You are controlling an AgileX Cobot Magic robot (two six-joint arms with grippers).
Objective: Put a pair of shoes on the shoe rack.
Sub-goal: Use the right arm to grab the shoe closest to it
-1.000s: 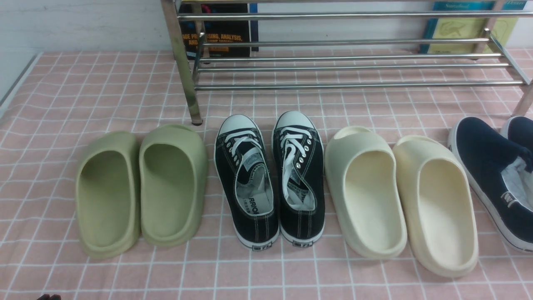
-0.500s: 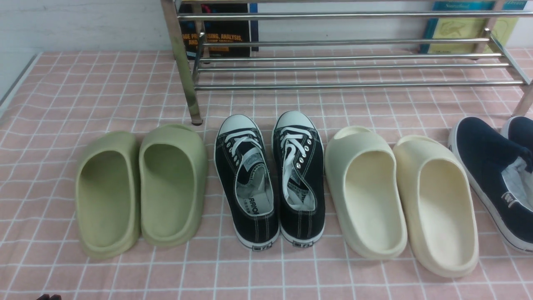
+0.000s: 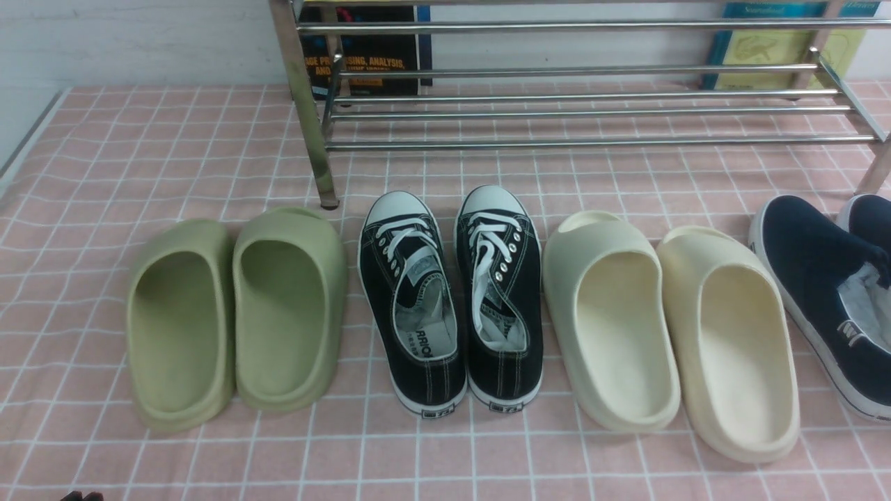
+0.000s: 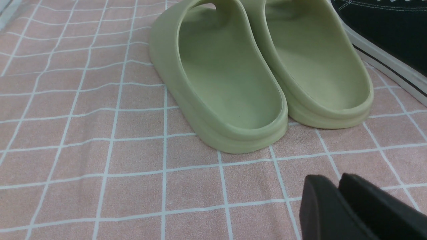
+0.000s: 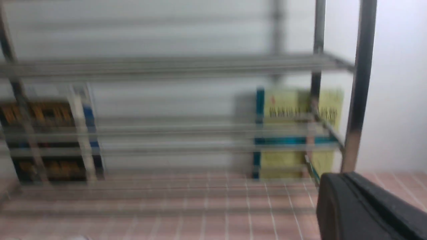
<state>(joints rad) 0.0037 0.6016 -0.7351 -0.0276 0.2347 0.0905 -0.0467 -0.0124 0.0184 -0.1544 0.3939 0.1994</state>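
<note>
Now: our left tool (image 4: pixel 338 181) pressed together, empty, low over bench (image 4: pixel 100 133) by green slides (image 4: pixel 227 83). Right tool (image 5: pixel 342 180) looks closed too, facing shoe rack (image 5: pixel 166 65). Navy shoes (image 3: pixel 814 278) on bench far right, toes rackward, well apart from left tool; right arm nearer.

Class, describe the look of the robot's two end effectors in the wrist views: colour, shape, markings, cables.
The left end effector shows two matte black, flat fingers with rounded tips. The right end effector looks alike, though blurred. No cables or markings show.
</note>
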